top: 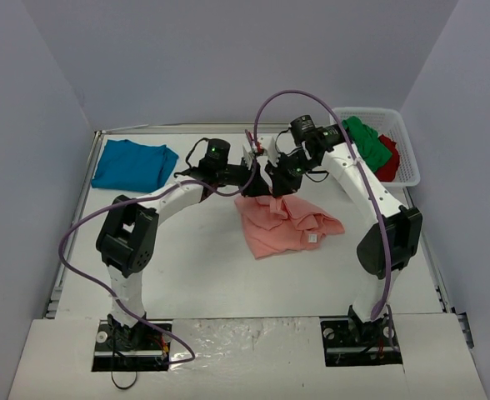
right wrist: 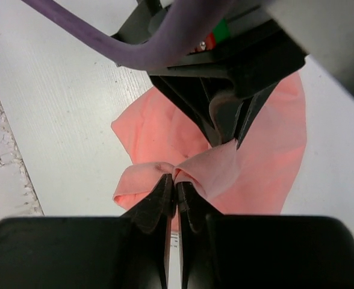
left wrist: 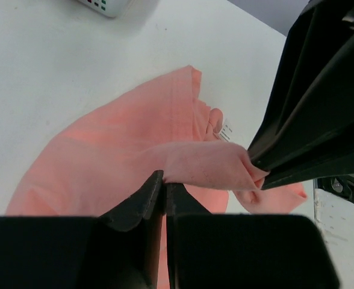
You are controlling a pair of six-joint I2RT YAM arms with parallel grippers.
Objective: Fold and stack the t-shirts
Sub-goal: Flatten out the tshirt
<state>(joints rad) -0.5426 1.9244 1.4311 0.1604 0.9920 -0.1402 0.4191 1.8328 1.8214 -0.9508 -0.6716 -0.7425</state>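
Two shirts (top: 365,138) in far-right basket (top: 405,137)

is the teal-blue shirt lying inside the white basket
No, the teal-blue shirt lies folded at the far left, while the white basket at the far right holds a green shirt and a red shirt.
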